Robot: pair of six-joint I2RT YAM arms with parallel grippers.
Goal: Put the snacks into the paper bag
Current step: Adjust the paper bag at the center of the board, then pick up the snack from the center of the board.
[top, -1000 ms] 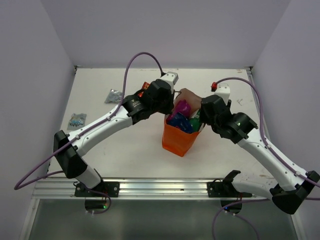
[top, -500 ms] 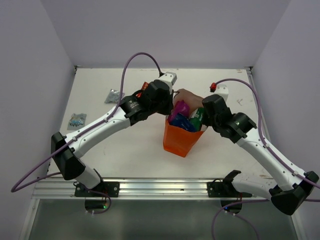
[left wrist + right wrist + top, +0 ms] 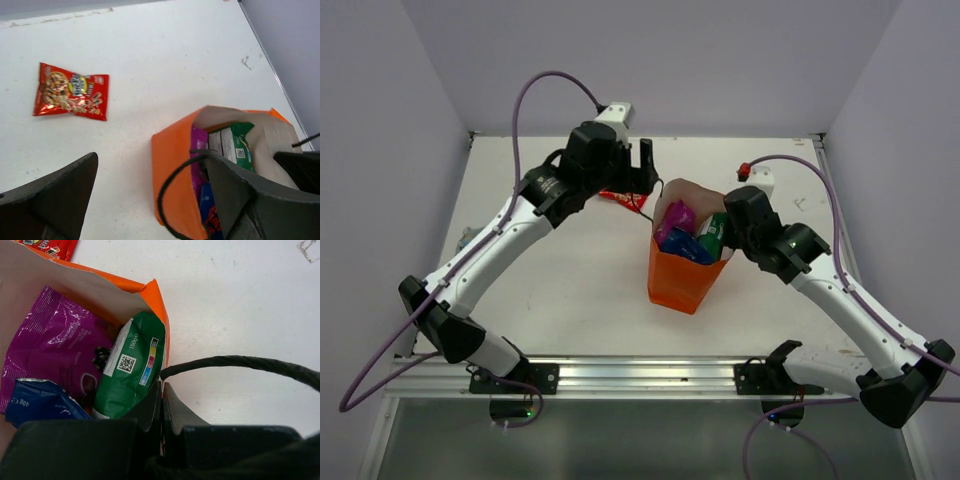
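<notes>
The orange paper bag (image 3: 682, 280) stands upright mid-table with its mouth open. Inside it lie a magenta-purple packet (image 3: 55, 347), a green-and-white packet (image 3: 131, 371) and a dark blue packet (image 3: 39, 401). My right gripper (image 3: 162, 389) is shut on the bag's right rim, next to a black cord handle (image 3: 240, 364). My left gripper (image 3: 149, 165) hangs open and empty above the table, behind and left of the bag (image 3: 177, 175). A red packet (image 3: 70, 93) lies flat on the table behind the bag, seen in the top view below the left gripper (image 3: 641, 165).
A small white box with a red knob (image 3: 760, 180) sits on my right wrist. The bag's other black handle (image 3: 172, 192) loops out over its left side. White walls close in the table on three sides. My left arm (image 3: 510, 235) spans the table's left half.
My left gripper opened, let go of the bag's left rim, and rose back and left. My right gripper closed on the bag's rim.
</notes>
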